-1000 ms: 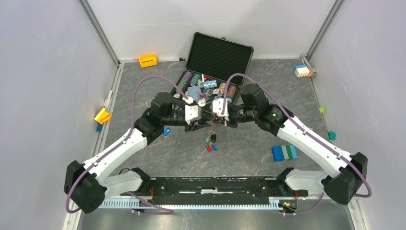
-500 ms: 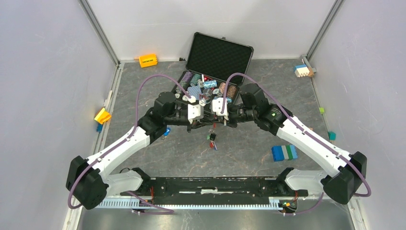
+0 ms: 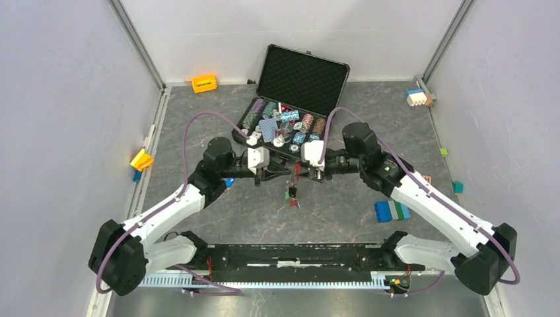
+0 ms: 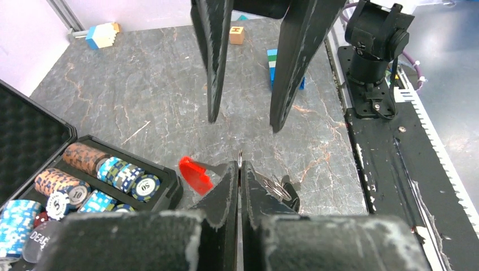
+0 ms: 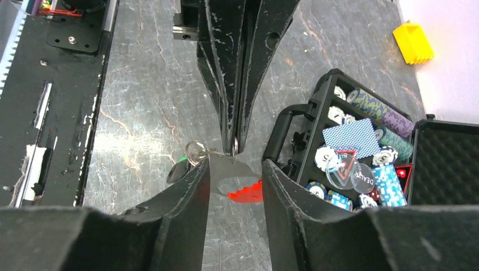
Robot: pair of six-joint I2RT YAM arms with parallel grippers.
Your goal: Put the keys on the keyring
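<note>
Closest in, mid-table: the left gripper (image 4: 238, 168) is clamped tight on the thin metal of the keyring (image 4: 195, 176), whose red end pokes out at 9 o'clock of the pinch in the left wrist view. The right gripper (image 5: 234, 169) faces it with its fingers spread apart, one on each side of the left's tip, gripping nothing. The keys (image 3: 291, 193) bunch up at 6 o'clock right under where the two grippers meet. They hang clear of the table.

Further back at 12 o'clock is the black case (image 3: 300, 76), with its foam lid propped open. The tray is stuffed with rolls of chips (image 5: 367, 104), a blue-backed pack of cards (image 5: 353, 136) and a clear dealer button (image 5: 361, 179) on top of more chips.

Compared with a second ago, it looks like a handover. The right was clenched then and has now let go, and the left has closed down. Both wrists have also backed apart a bit, the left toward 9 and the right toward 3. The keys are pretty much where they were.
</note>
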